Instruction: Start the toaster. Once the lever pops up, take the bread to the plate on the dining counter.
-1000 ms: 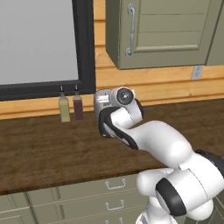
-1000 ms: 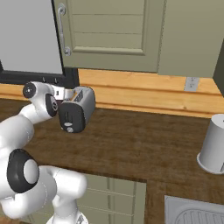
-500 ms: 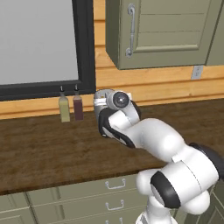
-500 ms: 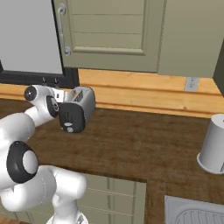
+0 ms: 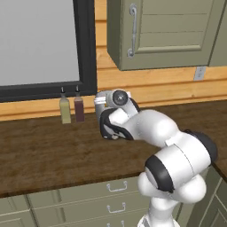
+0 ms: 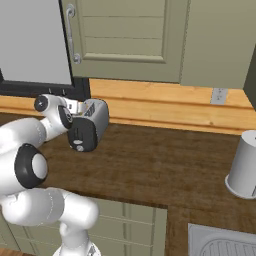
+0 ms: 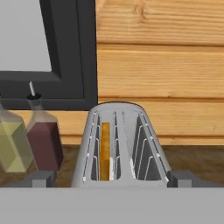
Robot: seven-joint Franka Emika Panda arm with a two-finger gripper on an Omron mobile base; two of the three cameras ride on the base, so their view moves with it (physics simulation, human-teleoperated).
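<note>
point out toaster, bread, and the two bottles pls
toaster [image 6: 90,125]: right base view, on its silver side and black front.
bread [image 7: 105,148]: hand view, on the orange crust edge in the left slot.
two bottles [image 5: 72,108]: left base view, between the pair, by the dark one's side.

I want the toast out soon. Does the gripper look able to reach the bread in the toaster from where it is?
Probably yes: the gripper sits just above the toaster, whose slot stands uncovered, with the bread sunk inside.

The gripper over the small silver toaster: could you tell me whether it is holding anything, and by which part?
Nothing is held. The gripper is open, its fingertips apart on either side of the silver two-slot toaster, with the bread sitting in the slot.
</note>
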